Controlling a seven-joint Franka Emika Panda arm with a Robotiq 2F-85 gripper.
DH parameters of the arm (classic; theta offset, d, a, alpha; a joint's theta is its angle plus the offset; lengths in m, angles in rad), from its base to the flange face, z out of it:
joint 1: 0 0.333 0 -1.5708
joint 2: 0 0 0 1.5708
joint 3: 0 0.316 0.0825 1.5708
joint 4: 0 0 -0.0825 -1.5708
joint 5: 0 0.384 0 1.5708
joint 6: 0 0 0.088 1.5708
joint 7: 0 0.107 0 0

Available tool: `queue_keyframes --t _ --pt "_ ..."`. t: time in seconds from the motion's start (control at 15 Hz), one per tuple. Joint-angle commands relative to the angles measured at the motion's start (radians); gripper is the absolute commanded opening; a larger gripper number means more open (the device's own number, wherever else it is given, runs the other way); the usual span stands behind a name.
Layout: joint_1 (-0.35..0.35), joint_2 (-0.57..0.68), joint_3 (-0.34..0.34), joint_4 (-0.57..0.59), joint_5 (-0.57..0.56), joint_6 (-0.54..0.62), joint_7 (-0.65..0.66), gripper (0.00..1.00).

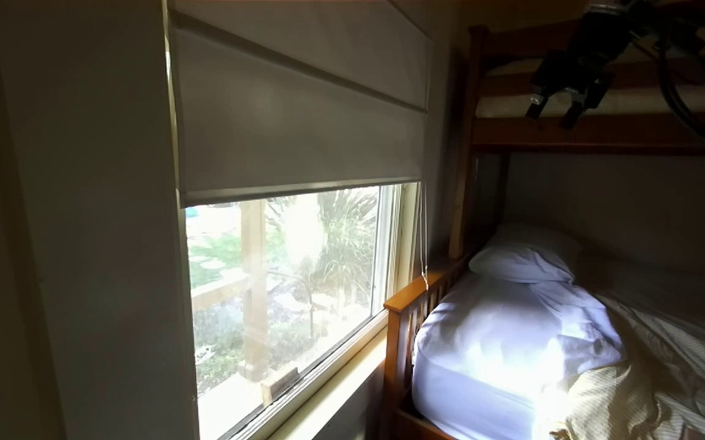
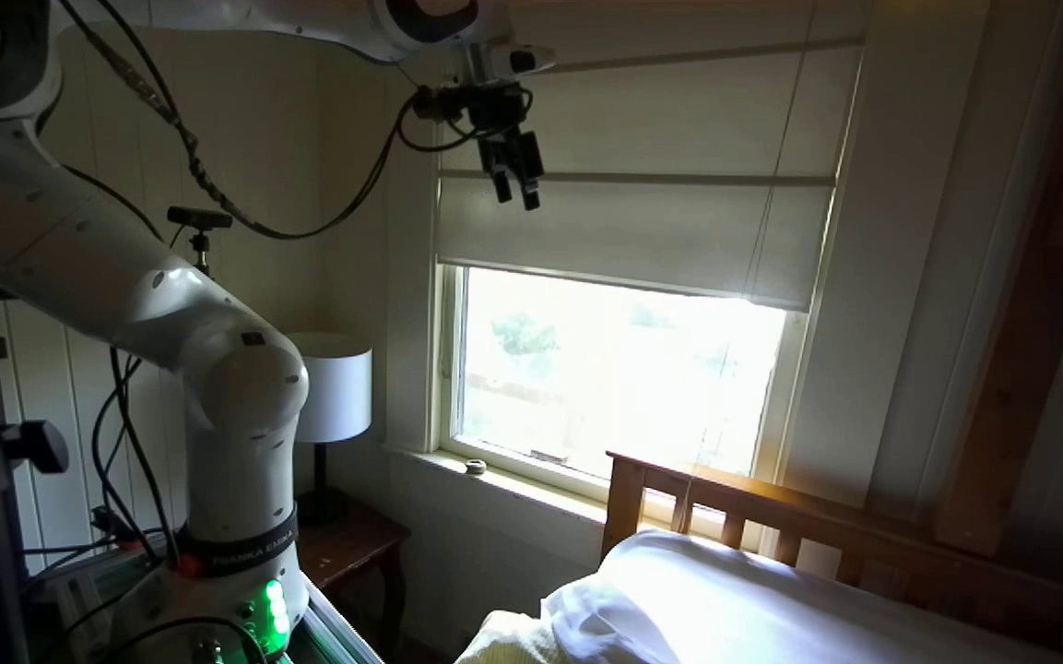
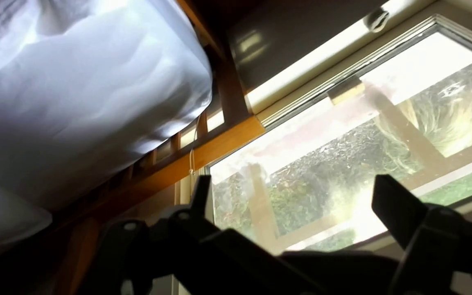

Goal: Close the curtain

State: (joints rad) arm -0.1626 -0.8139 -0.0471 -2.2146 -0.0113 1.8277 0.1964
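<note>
Presently, the off-white, flat-panelled fabric curtain [image 1: 303, 107] hangs partly lowered, at eleven o'clock in an exterior view. In an exterior view, my black two-fingered gripper [image 2: 515, 198] sits at twelve. Wrist view: fingers [image 3: 199, 196] parted, empty. I judge this the approach; next, I should grip the curtain's lower edge.

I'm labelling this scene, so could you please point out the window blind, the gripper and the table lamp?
Window blind [image 1: 303, 119]: in an exterior view, on its lowest panel.
Gripper [image 3: 294, 180]: in the wrist view, midway between its fingertips.
Table lamp [image 2: 337, 395]: in an exterior view, on its white shade.
</note>
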Motion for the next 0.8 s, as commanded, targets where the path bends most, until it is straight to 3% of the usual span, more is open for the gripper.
queue_keyframes --t 0.0,0.33,0.47,0.53,0.73 --pt "0.0 0.125 -0.043 0.158 -0.065 -0.007 -0.104 1.0" --pt "0.061 0.305 -0.174 0.373 0.047 -0.019 -0.253 1.0" --pt "0.052 0.382 -0.205 0.444 0.12 -0.018 -0.2 1.0" --pt "0.03 0.288 -0.166 0.336 0.064 0.006 -0.215 1.0" --pt "0.028 0.369 -0.191 0.407 0.103 0.005 -0.215 1.0"
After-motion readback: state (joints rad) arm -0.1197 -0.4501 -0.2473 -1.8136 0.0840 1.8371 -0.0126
